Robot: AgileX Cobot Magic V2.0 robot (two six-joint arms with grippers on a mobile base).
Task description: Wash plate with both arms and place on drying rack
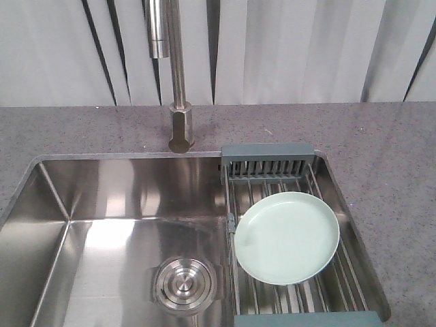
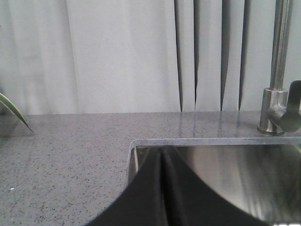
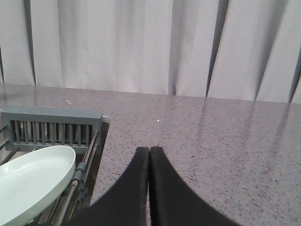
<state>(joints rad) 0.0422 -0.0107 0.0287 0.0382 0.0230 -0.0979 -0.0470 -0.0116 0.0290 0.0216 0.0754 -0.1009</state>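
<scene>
The pale mint-green plate lies on the wires of the drying rack, which spans the right part of the sink. The right wrist view shows the plate at lower left and the slotted grey end of the rack behind it. My right gripper is shut and holds nothing, hovering over the countertop just right of the rack. In the left wrist view, my left gripper is shut and holds nothing, its tips over the sink's back left corner. Neither arm shows in the front view.
The steel sink basin has a round drain at the bottom. A steel tap rises behind it, also in the left wrist view as the tap. Speckled grey countertop surrounds the sink. A green leaf pokes in at far left.
</scene>
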